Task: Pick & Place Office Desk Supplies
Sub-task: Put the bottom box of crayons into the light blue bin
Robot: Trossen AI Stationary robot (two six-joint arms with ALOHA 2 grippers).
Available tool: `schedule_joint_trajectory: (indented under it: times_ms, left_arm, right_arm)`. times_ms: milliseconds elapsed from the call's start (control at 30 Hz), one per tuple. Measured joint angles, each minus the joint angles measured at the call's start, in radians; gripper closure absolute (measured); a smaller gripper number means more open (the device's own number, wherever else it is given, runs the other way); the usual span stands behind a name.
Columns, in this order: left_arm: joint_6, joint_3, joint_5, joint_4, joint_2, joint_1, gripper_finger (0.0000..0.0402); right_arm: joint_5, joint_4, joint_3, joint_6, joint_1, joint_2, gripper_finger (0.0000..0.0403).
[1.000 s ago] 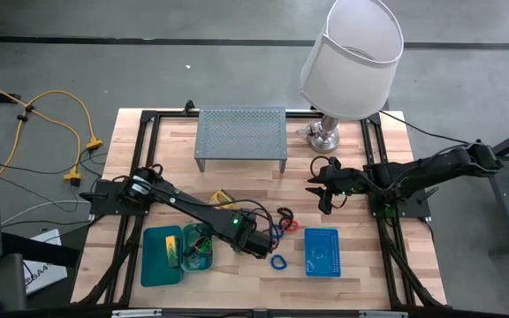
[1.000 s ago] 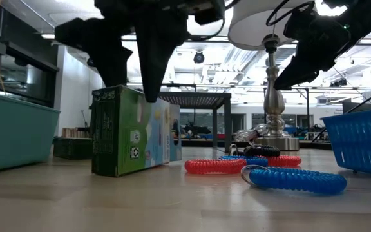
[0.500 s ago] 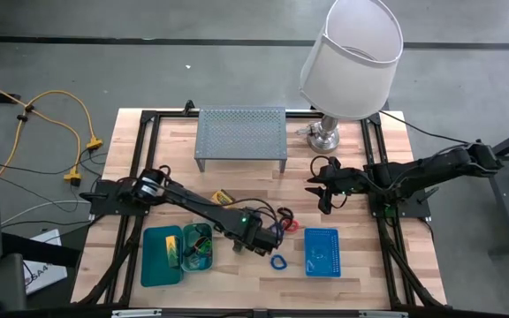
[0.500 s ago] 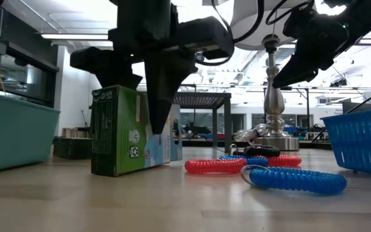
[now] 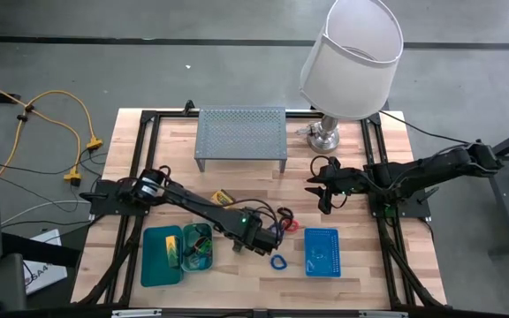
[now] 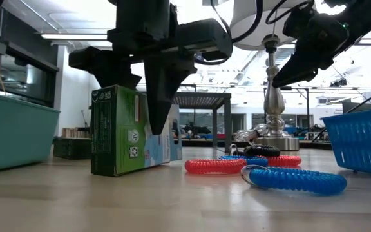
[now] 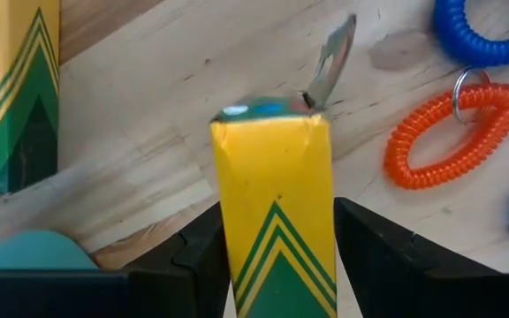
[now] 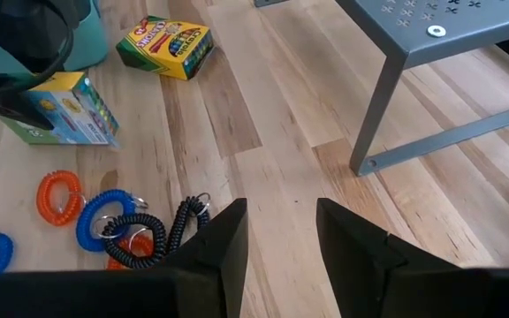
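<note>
From above, the left gripper has barely moved since a second ago and sits mid-desk. At desk level it straddles the upright crayon box, unlifted. Its wrist view shows fingers flanking the box, not visibly clenched. The right gripper waits, released, beside the lamp.

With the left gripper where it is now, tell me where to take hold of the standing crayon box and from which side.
Take the crayon box across its two flat side faces, below the loose open flap, coming straight down from above. It stands upright on the table, and the left gripper straddles it from above. The flap would probably bend if pinched.
</note>
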Motion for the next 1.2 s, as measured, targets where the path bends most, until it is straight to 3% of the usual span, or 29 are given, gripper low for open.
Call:
schedule_joint_trajectory:
  times_ms: [233,500,833,1200]
  left_arm:
    - [-0.002,0.0,0.0,0.0,0.0,-0.001,0.0231]
    - [-0.002,0.001,0.0,0.0,0.0,-0.001,0.0297]
    - [0.008,0.0,-0.006,-0.027,-0.01,-0.005,0.0289]
    - [-0.119,0.0,-0.126,-0.227,-0.251,-0.073,0.0292]
  right_arm:
    - [0.0,0.0,0.0,0.0,0.0,0.0,0.0279]
    - [0.0,0.0,0.0,0.0,0.0,0.0,0.0279]
    - [0.0,-0.001,0.0,0.0,0.0,0.0,0.0279]
    - [0.0,-0.001,0.001,0.0,0.0,0.0,0.0279]
